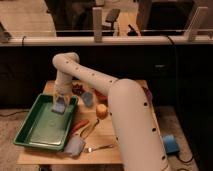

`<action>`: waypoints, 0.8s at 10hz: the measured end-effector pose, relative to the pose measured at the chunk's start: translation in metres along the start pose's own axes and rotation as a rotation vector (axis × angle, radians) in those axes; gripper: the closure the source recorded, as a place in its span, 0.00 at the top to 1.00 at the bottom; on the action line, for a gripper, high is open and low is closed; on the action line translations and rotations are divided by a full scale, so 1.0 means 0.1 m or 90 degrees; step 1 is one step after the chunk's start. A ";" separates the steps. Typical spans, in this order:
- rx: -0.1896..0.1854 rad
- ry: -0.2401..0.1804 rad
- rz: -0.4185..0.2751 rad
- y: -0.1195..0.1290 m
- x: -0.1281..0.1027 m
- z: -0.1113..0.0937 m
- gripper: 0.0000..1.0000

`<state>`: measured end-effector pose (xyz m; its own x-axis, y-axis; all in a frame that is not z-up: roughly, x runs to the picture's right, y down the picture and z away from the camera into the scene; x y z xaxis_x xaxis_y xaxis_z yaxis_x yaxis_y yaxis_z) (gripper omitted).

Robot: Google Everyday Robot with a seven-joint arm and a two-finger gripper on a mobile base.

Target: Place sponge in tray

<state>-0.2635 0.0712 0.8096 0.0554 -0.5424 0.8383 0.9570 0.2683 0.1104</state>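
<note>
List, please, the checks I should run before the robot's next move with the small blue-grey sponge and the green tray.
1. Gripper is over the large shallow green plastic tray: ok.
2. Small blue-grey rectangular soft sponge is gripped between the fingers: ok.
3. Sponge is inside the tray's rim, near its far right corner: ok.
4. Tray floor below the sponge is bare: ok.
5. Sponge is already touching the tray floor: cannot tell.

Arm (125, 120) is seen rising from lower right, bent at the elbow (67, 62) and folded down to the left. Wrist (62, 84) is held slightly tilted. Gripper (59, 103) is pointed mostly down under the wrist, clamped on the sponge (59, 107), which is carried at its tip.
</note>
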 end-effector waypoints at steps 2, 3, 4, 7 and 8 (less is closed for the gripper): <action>-0.010 -0.009 -0.018 -0.05 -0.06 0.05 0.00; -0.017 -0.017 -0.033 -0.09 -0.11 0.09 0.00; -0.020 -0.019 -0.040 -0.11 -0.13 0.11 0.00; -0.029 -0.028 -0.056 -0.14 -0.20 0.16 0.00; -0.031 -0.029 -0.058 -0.15 -0.21 0.17 0.00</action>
<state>-0.2837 0.0916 0.7995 -0.0443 -0.5262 0.8492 0.9701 0.1805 0.1624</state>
